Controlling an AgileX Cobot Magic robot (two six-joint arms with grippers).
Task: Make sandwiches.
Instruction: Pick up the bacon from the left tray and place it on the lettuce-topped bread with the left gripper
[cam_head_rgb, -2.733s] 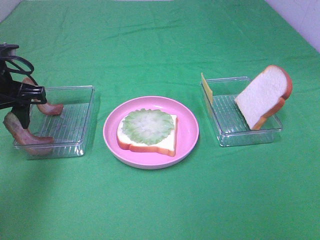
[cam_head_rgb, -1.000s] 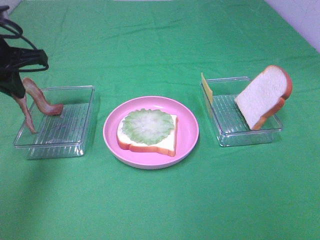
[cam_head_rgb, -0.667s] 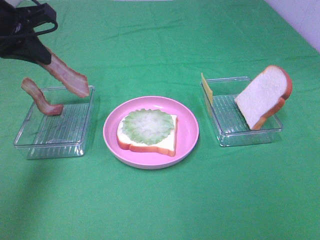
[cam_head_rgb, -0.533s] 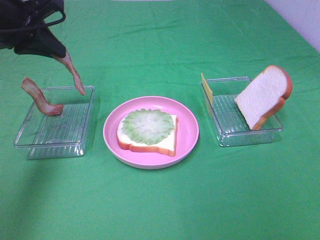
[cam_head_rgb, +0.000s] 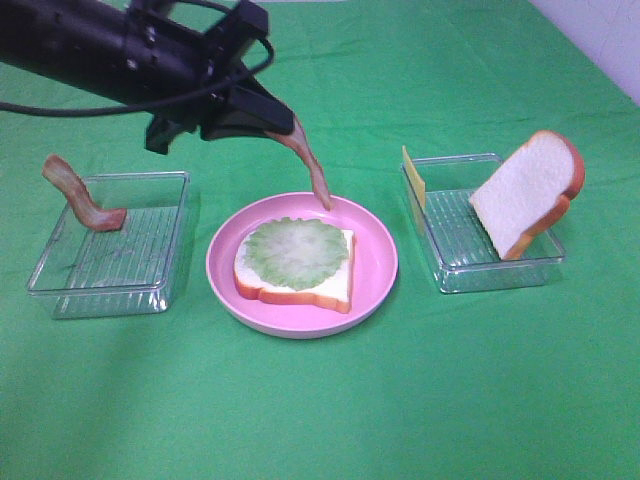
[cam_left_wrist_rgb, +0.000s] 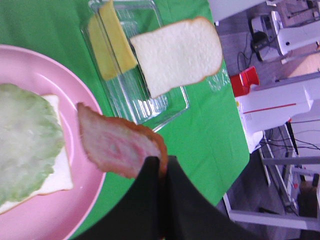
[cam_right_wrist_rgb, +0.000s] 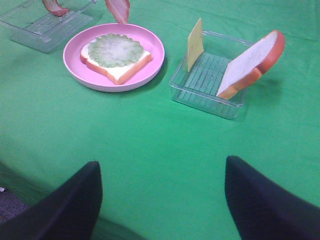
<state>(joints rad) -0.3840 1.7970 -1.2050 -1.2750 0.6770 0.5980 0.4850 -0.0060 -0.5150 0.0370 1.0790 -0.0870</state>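
Left hand (cam_head_rgb: 283, 124) pinches one end of a bacon strip (cam_head_rgb: 311, 168) — strip dangles beneath it, tip over the plate (cam_head_rgb: 378, 262) rim. Bread (cam_head_rgb: 335, 290) topped with lettuce (cam_head_rgb: 296, 252) lies on the plate, below the hand. Right hand (cam_right_wrist_rgb: 162, 170) wide, empty — second slice (cam_right_wrist_rgb: 247, 62) and cheese (cam_right_wrist_rgb: 195, 44) ahead of it, in a tray (cam_right_wrist_rgb: 200, 97).

The table (cam_head_rgb: 320, 420) in front of me wears a smooth green cloth. Three things rest directly on it in a row, none touching: a clear ribbed plastic tray (cam_head_rgb: 110, 292) to my left, a round pink plate (cam_head_rgb: 376, 262) in the middle, and a second clear plastic tray (cam_head_rgb: 500, 272) to my right.
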